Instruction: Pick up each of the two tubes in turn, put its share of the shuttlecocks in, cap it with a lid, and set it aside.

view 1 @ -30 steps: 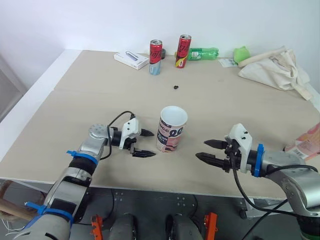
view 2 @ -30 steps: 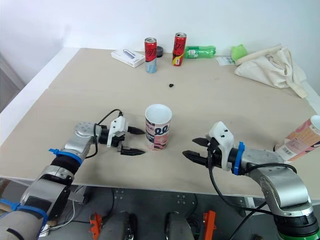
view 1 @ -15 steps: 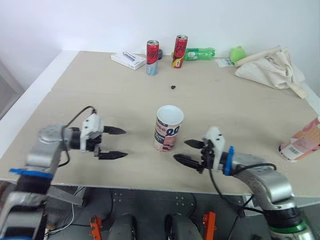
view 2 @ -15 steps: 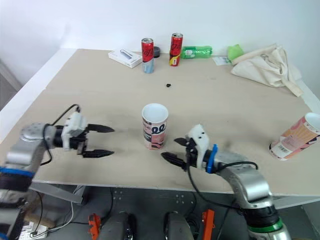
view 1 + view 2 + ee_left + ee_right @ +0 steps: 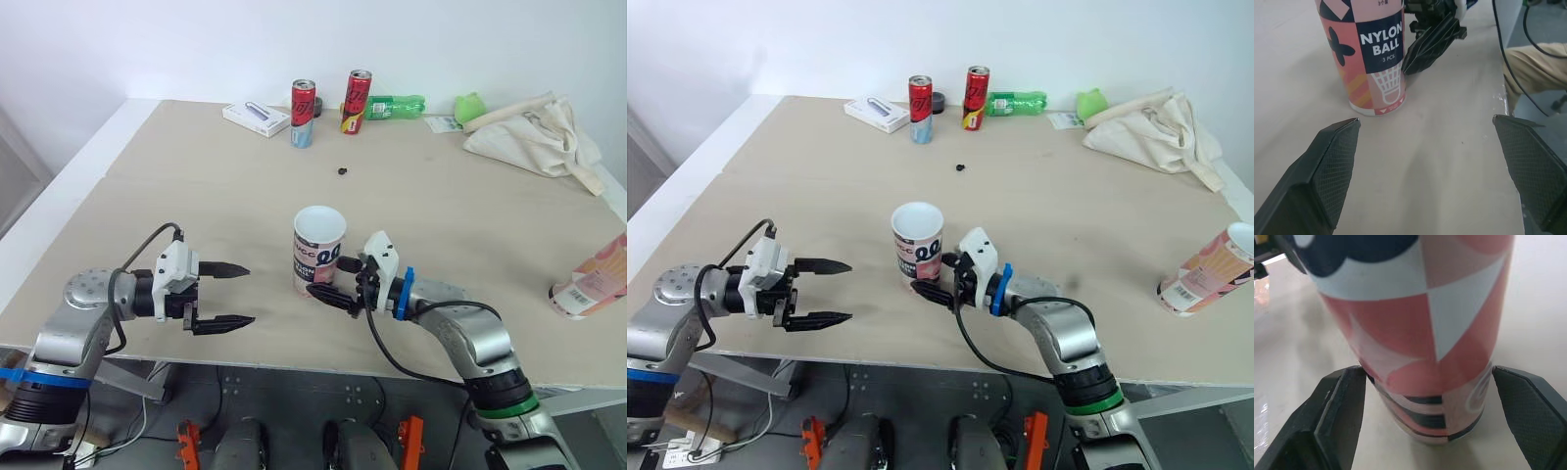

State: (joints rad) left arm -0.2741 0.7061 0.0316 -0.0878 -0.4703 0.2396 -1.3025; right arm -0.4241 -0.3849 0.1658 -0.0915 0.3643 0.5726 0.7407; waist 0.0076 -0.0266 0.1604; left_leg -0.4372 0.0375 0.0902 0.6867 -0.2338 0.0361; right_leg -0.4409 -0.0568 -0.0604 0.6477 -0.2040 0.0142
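Table (image 5: 196,196) seen from the head views, light wood top. One tube (image 5: 318,252) stands upright near the middle of the front half, pink/navy/white print, mouth open and facing up, uncapped; the left wrist view reads "NYLON BALL 3 PCS" on its side. Second tube (image 5: 1205,269) stands upright at the table's far right edge, open mouth pointing up, well apart from the first. Right gripper (image 5: 1425,377) is down at table level against the first tube's lower half, fingers (image 5: 1339,416) spread with one on each side of the tube's base, so it straddles the tube; jaws are apart, close to the tube wall, can't tell if they actually touch it. Tube base sits flat on the table. Left gripper (image 5: 247,294) hovers near the front edge, to the robot's left of the first tube and clear of it, fingers spread wide, nothing between them, pointed toward the tube. Back of the table: two red cans (image 5: 305,113) upright side by side, white box (image 5: 257,117) left of them, green bottle (image 5: 397,103) lying down right of them, small dark object (image 5: 344,170) just in front of the cans, cream cloth bag (image 5: 534,137) in the back right corner
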